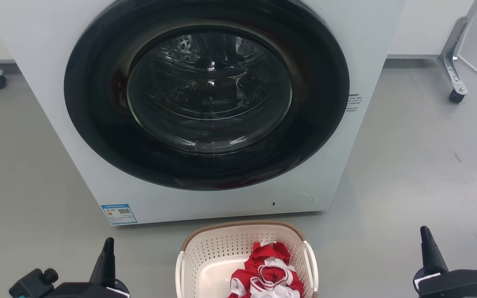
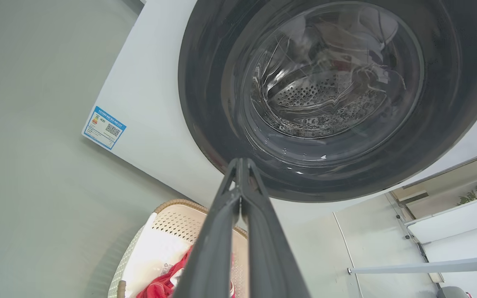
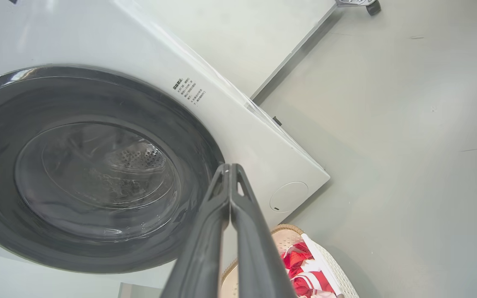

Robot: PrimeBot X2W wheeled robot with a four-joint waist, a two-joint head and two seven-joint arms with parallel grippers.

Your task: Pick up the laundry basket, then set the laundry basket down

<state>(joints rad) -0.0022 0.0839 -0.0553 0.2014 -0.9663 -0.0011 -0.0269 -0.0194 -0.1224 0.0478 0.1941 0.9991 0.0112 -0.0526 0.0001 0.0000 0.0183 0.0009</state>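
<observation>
Left fingers (image 1: 107,258), right fingers (image 1: 429,248) pressed together, aimed at washer (image 1: 118,194), either side of laundry basket (image 1: 218,248), apart from it

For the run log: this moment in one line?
phase: pre-pickup | laundry basket: on floor before washer, red-white garment inside | left jaws: shut, off basket | right jaws: shut, off basket

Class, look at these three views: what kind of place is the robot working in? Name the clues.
Probably a laundry area in a test space: a front-loading washer on a bare grey floor, the laundry basket holding red-and-white clothes before it, a wheeled frame nearby.
</observation>
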